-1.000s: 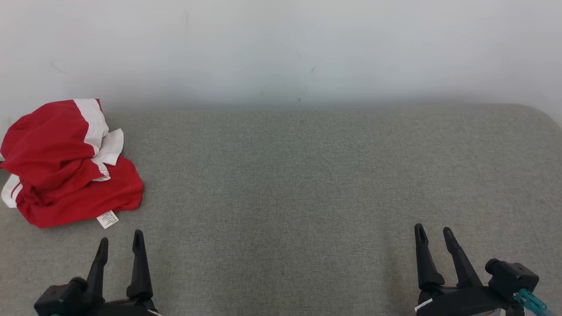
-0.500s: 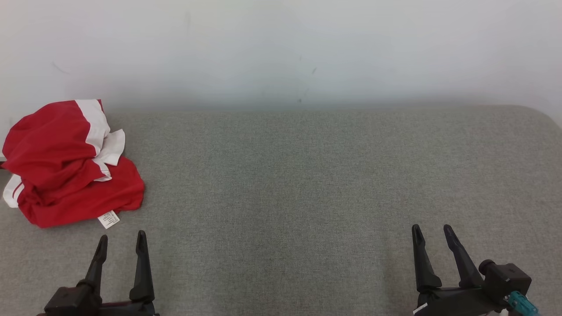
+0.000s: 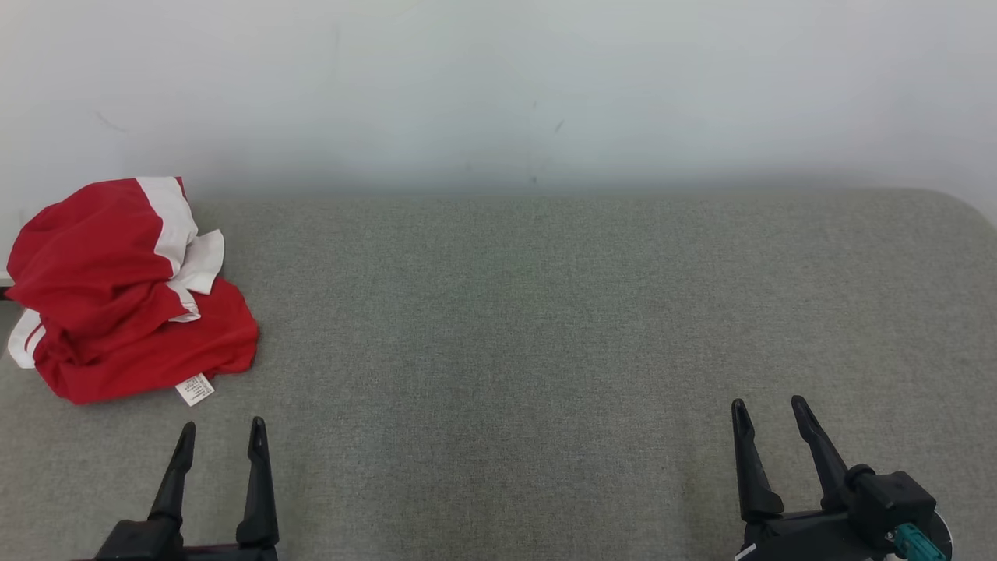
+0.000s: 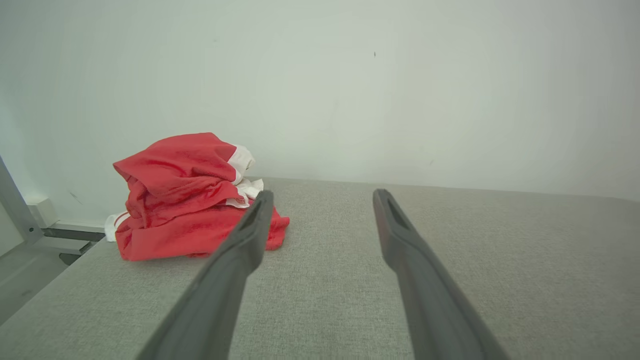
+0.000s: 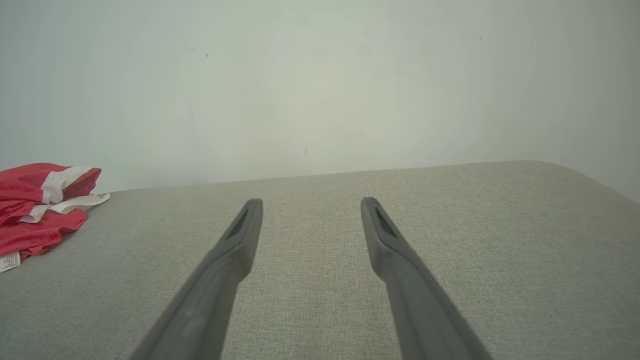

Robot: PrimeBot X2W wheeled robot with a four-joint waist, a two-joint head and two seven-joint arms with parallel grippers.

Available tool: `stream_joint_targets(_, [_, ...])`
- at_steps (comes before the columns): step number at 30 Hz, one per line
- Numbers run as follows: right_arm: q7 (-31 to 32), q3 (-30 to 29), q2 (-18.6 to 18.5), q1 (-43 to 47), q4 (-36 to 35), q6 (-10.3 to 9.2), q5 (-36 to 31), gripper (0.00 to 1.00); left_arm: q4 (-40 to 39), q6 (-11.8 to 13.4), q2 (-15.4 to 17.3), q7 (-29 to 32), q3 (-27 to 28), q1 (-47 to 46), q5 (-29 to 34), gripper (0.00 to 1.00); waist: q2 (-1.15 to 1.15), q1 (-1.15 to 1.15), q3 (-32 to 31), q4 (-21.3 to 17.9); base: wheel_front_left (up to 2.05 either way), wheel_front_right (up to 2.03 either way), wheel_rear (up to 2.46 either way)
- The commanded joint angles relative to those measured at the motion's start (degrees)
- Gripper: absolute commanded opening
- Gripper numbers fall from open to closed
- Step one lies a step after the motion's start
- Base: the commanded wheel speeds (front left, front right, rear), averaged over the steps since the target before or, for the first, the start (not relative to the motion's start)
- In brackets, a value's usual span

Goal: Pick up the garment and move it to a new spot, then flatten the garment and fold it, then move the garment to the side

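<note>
It seems no step of the task is done yet. The red garment with white trim lies crumpled at the far left corner of the grey table. The left claw and the right claw are both open and empty. Picking up, flattening, folding and moving aside are all left to do.

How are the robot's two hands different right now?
The left hand sits close to the red garment; the right hand is far from it. The left hand's fingers point nearly straight up the head view; the right hand's lean leftward. Both are open and empty.
</note>
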Motion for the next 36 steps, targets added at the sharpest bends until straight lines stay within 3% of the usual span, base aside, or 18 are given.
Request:
stream_joint_targets(1, [-0.39,0.03,-0.1,0.38,-0.43,-0.08,-0.89,1.0,-0.4,0.15,-0.1,-0.38,-0.07,0.55,1.26,1.0,0.0,0.0,-0.03,-0.01,0.0,0.0,0.0])
stream_joint_targets(18, [-0.29,0.03,0.01,1.65,-2.79,-0.1,-5.38,1.0,0.09,-0.31,0.07,-2.31,0.47,1.3,7.58,1.0,0.0,0.0,-0.56,0.16,0.0,0.0,0.0])
stream_joint_targets(36, [0.15,-0.18,0.03,2.31,-3.54,-0.1,-2.38,1.0,1.05,-0.86,-0.58,-2.21,1.3,1.13,5.72,1.0,0.0,0.0,-0.6,0.38,0.0,0.0,0.0])
